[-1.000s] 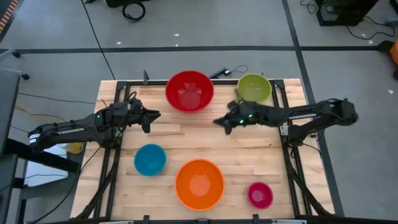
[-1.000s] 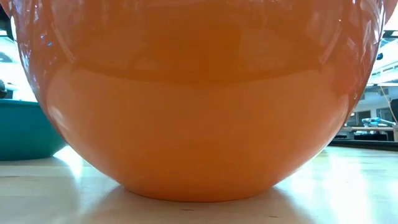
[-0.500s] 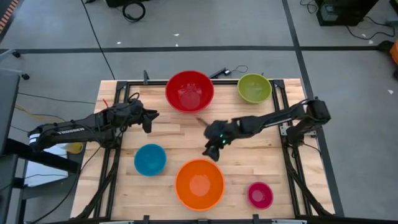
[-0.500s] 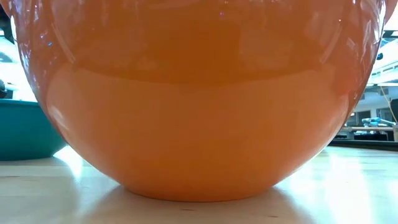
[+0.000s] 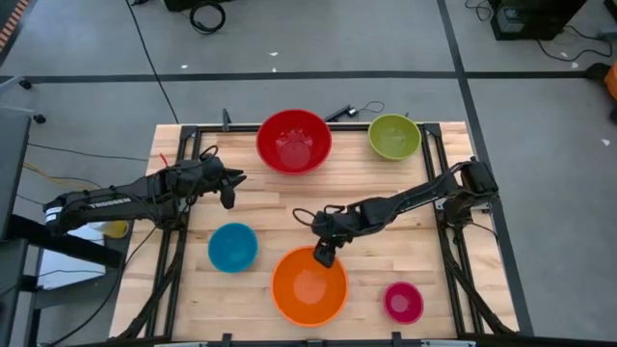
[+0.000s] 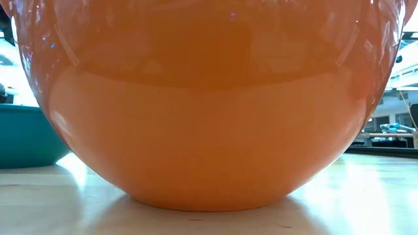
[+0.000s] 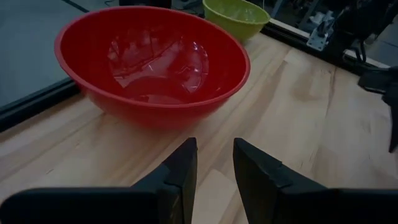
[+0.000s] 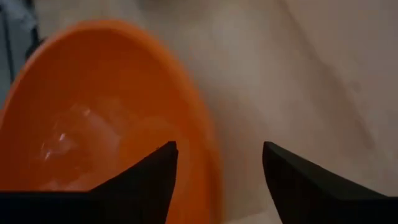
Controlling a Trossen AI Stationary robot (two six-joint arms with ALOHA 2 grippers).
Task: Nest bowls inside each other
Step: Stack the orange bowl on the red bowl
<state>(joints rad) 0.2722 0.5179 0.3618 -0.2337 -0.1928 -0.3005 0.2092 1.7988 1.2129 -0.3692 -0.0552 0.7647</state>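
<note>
Five bowls stand upright on their bases on the wooden table: red (image 5: 294, 141) and lime green (image 5: 394, 136) at the far edge, blue (image 5: 232, 247), orange (image 5: 308, 285) and pink (image 5: 403, 302) toward the near edge. My right gripper (image 5: 324, 254) hangs open over the orange bowl's far rim (image 8: 202, 143), one finger over the inside and one over the outside. My left gripper (image 5: 231, 185) waits near the left of the red bowl (image 7: 149, 62). It stands open (image 7: 214, 144) with a narrow gap and nothing in it.
The orange bowl (image 6: 209, 117) fills the low view, with the blue bowl (image 6: 26, 134) at its left. Dark frame rails (image 5: 448, 241) run along the table's left and right edges. Bare wood lies in the table's middle (image 5: 280, 207).
My right gripper has swung from between the red and green bowls toward the near edge and the left, tipping downward, until it hangs over the orange bowl's far rim. No bowl has moved.
</note>
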